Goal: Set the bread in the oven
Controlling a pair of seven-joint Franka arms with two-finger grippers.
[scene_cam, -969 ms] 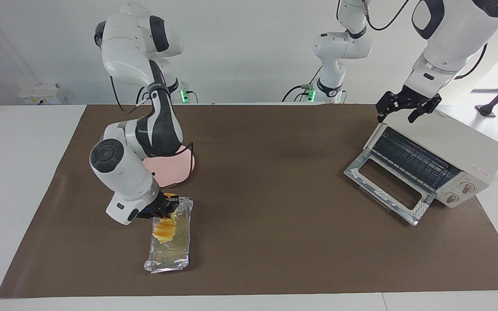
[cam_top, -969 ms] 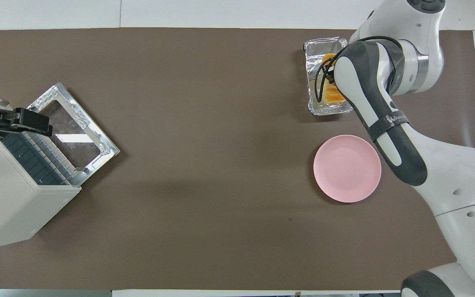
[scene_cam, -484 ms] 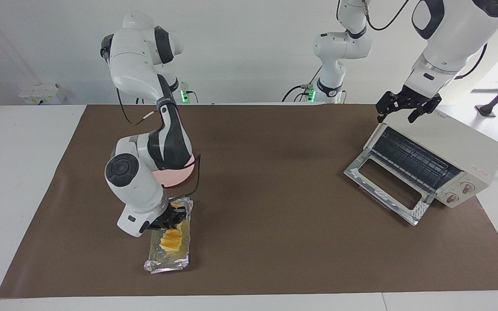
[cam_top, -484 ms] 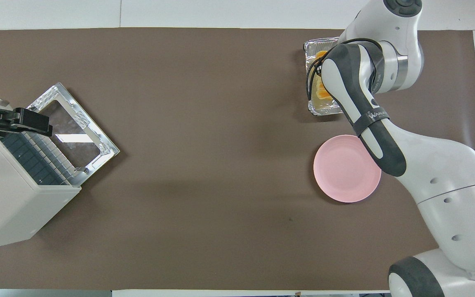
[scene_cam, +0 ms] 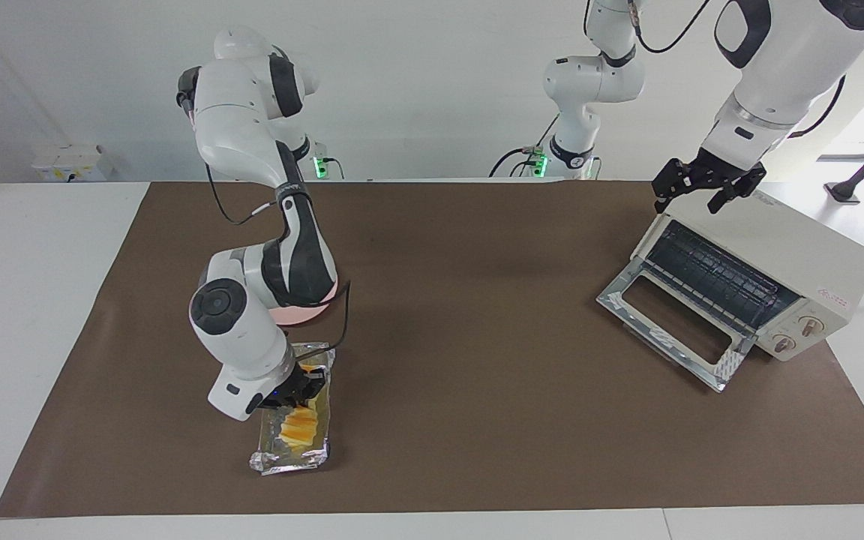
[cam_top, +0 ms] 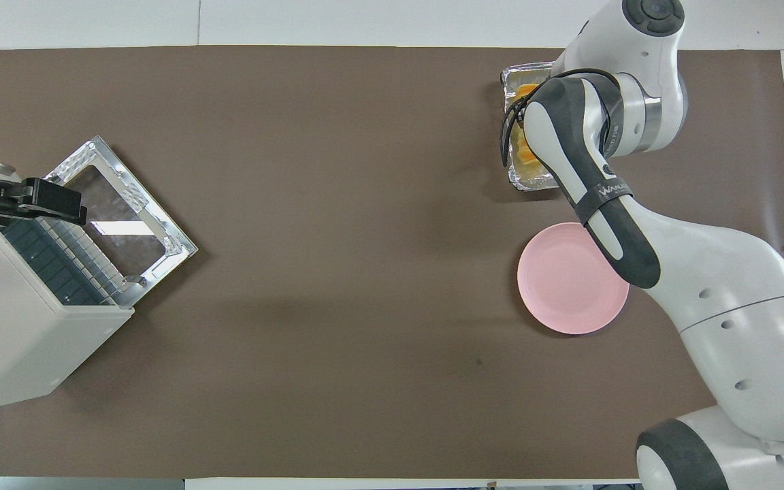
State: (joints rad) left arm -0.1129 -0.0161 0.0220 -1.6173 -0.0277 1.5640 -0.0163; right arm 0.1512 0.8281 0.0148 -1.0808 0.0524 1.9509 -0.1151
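- Over the last second the right claw point(scene_cam: 301, 391) has slid along the foil tray point(scene_cam: 276, 459), away from the pink plate point(cam_top: 559, 299), and now sits low over the bread point(scene_cam: 298, 429).
- Whether its fingers are spread or pinching cannot be told — the bread lies in the tray, not lifted.
- The left claw point(scene_cam: 705, 189) waits, spread wide, above the oven point(scene_cam: 799, 259) — door down, ready.

A white table point(scene_cam: 42, 315) carries a brown mat point(scene_cam: 462, 360), on which rest the oven point(scene_cam: 769, 277) at the left arm's end, and a pink plate point(cam_top: 569, 286) and foil tray point(scene_cam: 286, 450) at the right arm's end.
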